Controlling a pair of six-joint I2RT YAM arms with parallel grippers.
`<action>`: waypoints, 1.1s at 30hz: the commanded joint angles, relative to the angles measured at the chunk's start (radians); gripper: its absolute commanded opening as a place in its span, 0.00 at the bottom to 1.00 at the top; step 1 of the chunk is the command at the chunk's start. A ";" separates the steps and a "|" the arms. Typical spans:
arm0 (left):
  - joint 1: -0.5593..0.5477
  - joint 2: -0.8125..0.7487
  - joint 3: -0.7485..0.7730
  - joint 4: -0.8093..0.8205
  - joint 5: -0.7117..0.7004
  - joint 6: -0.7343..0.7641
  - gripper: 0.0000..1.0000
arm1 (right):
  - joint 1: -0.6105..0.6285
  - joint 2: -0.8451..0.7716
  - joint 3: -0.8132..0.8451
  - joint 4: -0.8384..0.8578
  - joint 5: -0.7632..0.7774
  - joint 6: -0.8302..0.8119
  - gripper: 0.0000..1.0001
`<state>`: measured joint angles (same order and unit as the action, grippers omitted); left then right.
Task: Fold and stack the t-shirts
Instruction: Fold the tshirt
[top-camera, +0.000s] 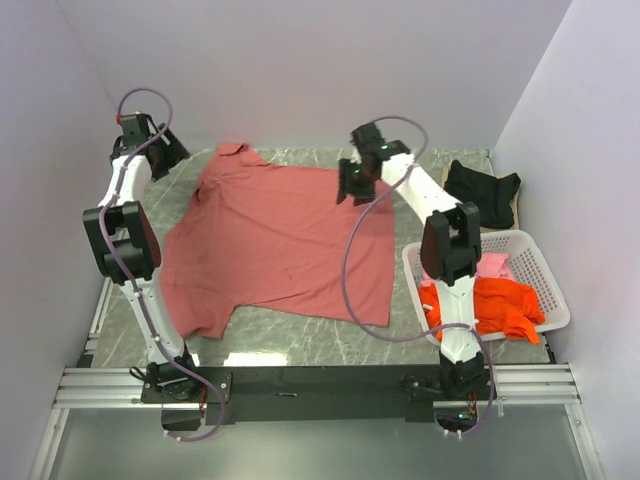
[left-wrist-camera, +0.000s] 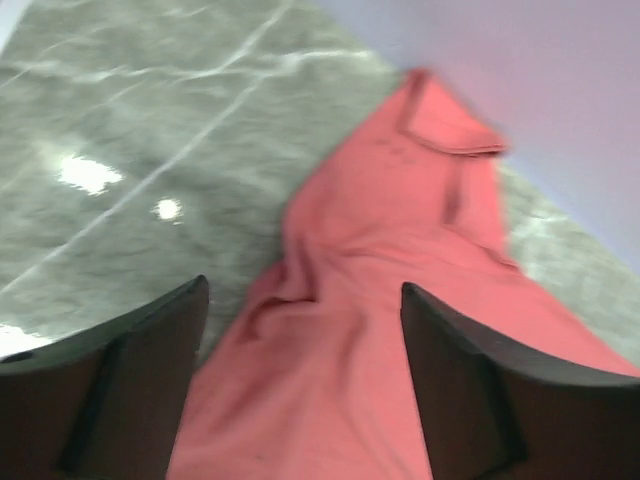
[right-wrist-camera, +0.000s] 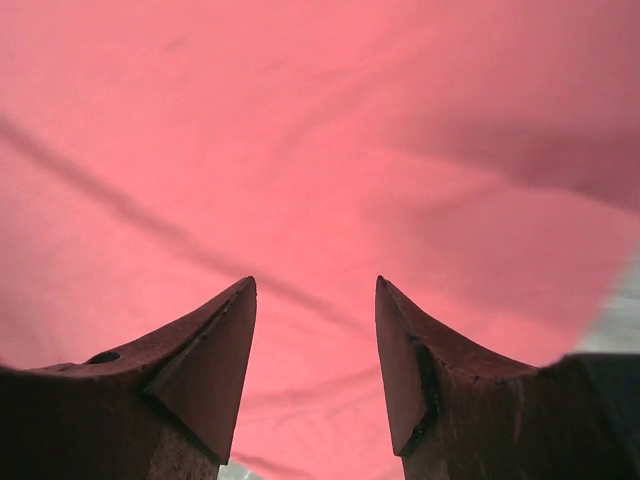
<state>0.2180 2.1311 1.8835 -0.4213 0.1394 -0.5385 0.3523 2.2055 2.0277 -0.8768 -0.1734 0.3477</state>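
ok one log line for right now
red t-shirt spread on table | left gripper open, far left corner | right gripper open, over far right edge

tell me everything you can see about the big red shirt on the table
The red shirt is soft, dusty brick-red cloth with short sleeves and a neck band. It lies spread mostly flat on the grey marbled table, neck at the far left, hem to the right, lightly creased, with rumpled folds near the neck. The left gripper and right gripper hang open over it; neither clamps it.
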 joint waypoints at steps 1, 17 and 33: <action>-0.025 0.061 0.028 -0.059 -0.101 0.087 0.79 | 0.082 -0.026 -0.029 0.021 -0.003 0.010 0.58; -0.029 0.099 -0.063 -0.022 -0.112 0.210 0.53 | 0.162 -0.040 -0.126 0.048 -0.021 0.051 0.57; -0.057 0.136 -0.066 -0.011 -0.070 0.226 0.50 | 0.163 -0.030 -0.164 0.048 -0.011 0.047 0.57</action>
<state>0.1730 2.2551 1.8111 -0.4641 0.0479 -0.3336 0.5137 2.1998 1.8713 -0.8440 -0.1959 0.3958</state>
